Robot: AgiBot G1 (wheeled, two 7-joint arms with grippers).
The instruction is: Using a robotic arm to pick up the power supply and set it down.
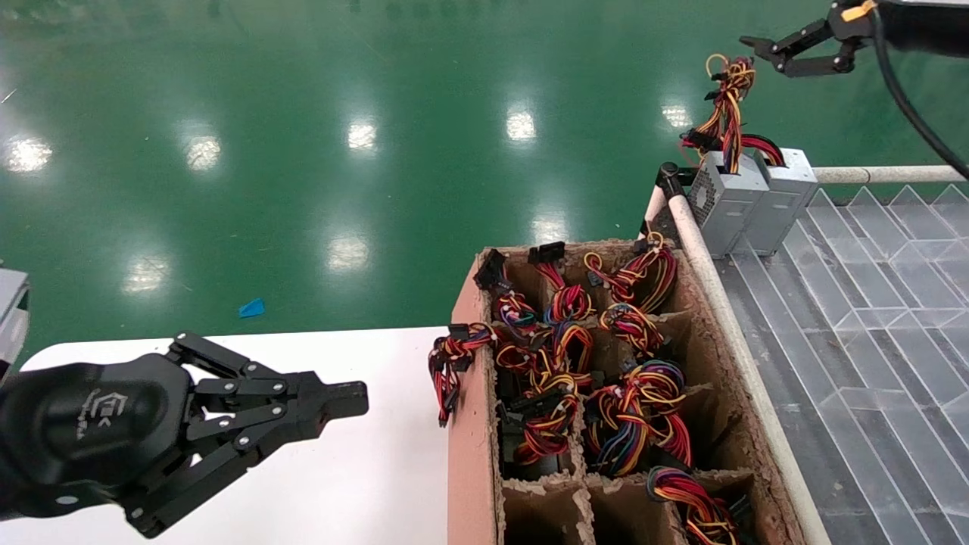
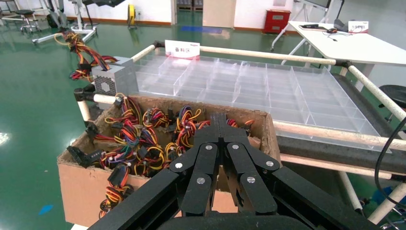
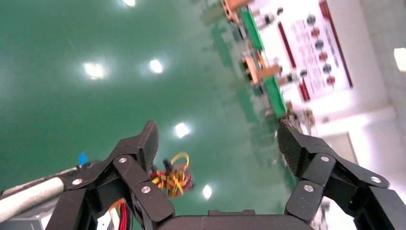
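Two grey boxes stand at the clear tray's (image 1: 870,303) far-left corner: the power supply (image 1: 723,197) and a red-wired twin (image 1: 787,198). The right gripper (image 1: 768,57) hovers above them, fingers spread and empty; the left gripper (image 1: 344,401) is parked over the white table (image 1: 378,469), fingers pressed together. The cardboard crate (image 1: 469,424) holds perhaps a dozen wire bundles.

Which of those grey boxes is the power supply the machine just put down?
Find the clear divided tray beside the cardboard crate. Two grey boxes stand touching at its far corner. The power supply is the one nearer the crate, with a fan grille and a yellow-orange wire bundle rising upward; its neighbour has red looped wires.

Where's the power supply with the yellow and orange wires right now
In the head view, the power supply stands upright on the far corner of the clear tray rack, beside a second grey box, below the open right gripper.
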